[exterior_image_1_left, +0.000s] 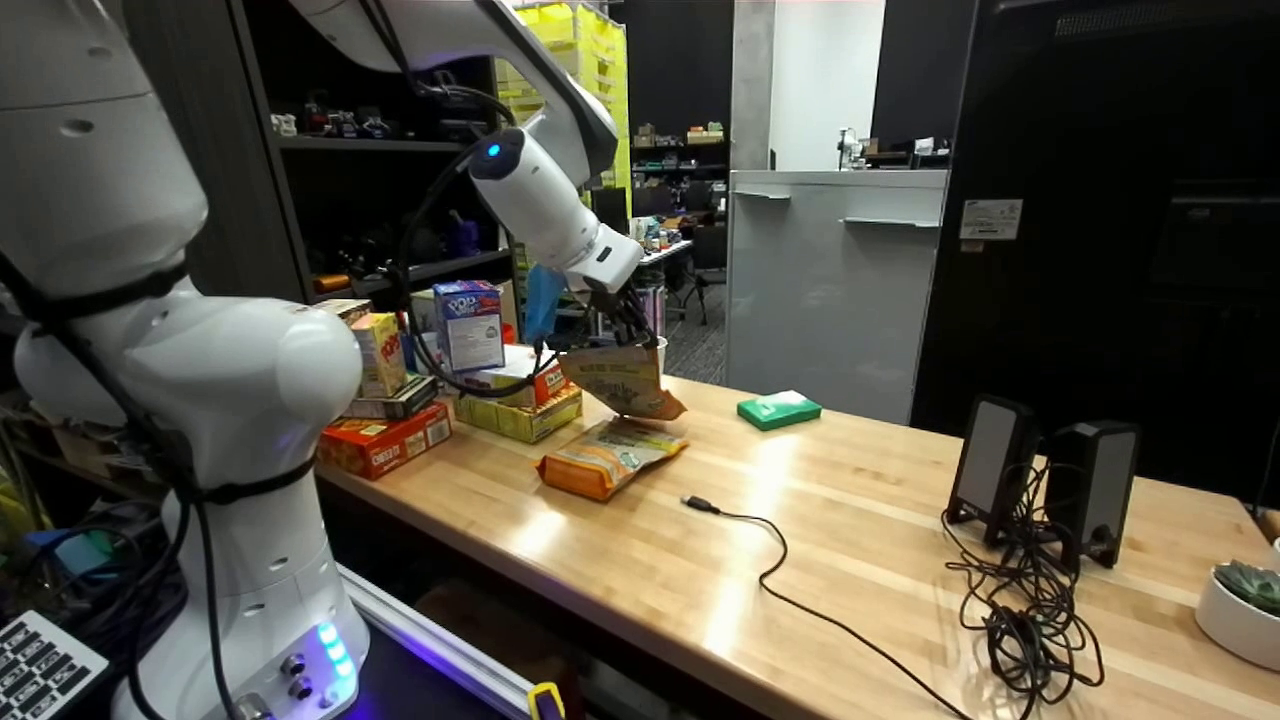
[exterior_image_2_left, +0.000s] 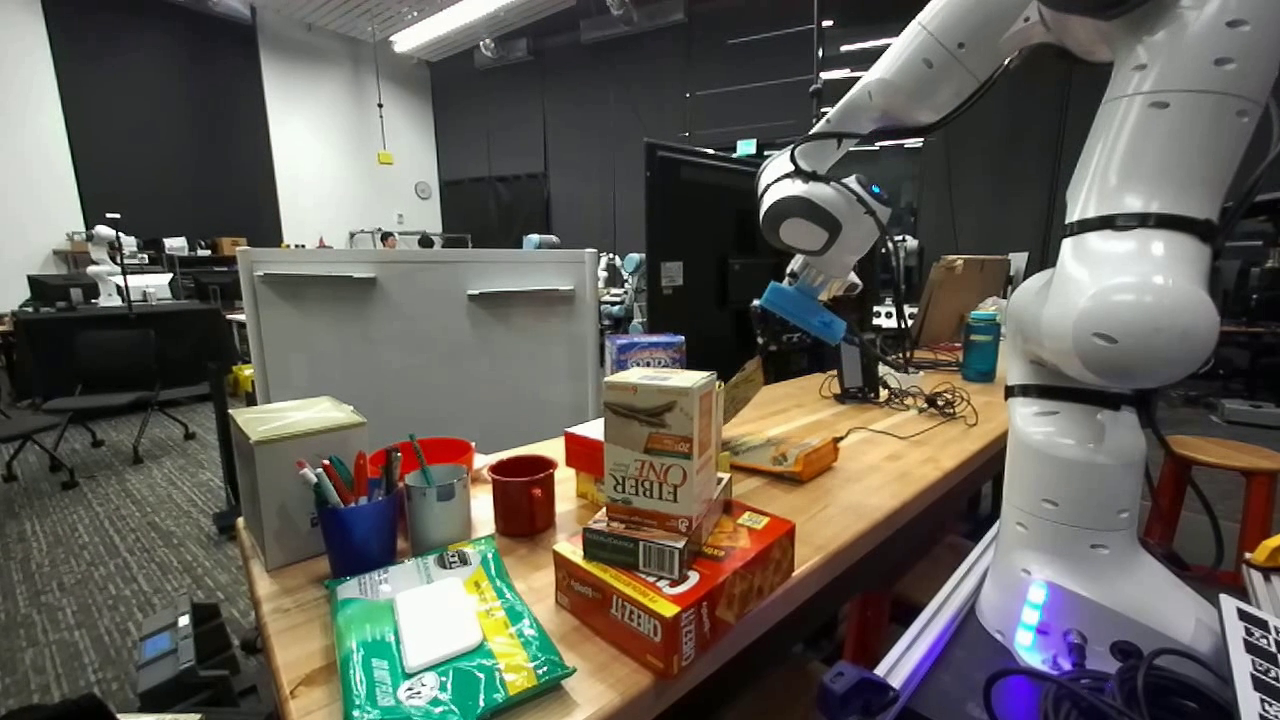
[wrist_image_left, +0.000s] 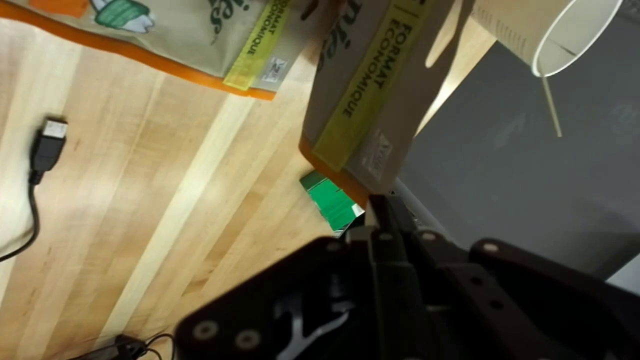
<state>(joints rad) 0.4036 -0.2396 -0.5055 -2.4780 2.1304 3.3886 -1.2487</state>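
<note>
The black pincer (wrist_image_left: 382, 204) looks pinched tight on the corner of a flat tan film panel (wrist_image_left: 370, 85) with orange edging, tilted up over a plumper tan-and-orange plastic bag (exterior_image_1_left: 610, 455) lying between the robot-side and far edges of the glossy pale-wood bench (exterior_image_1_left: 850, 520); one bag or two, from here I can't tell. The film should be light, limp and slippery, best gripped by that edging. Past the bench stands a flat grey partition (exterior_image_1_left: 830, 300).
</note>
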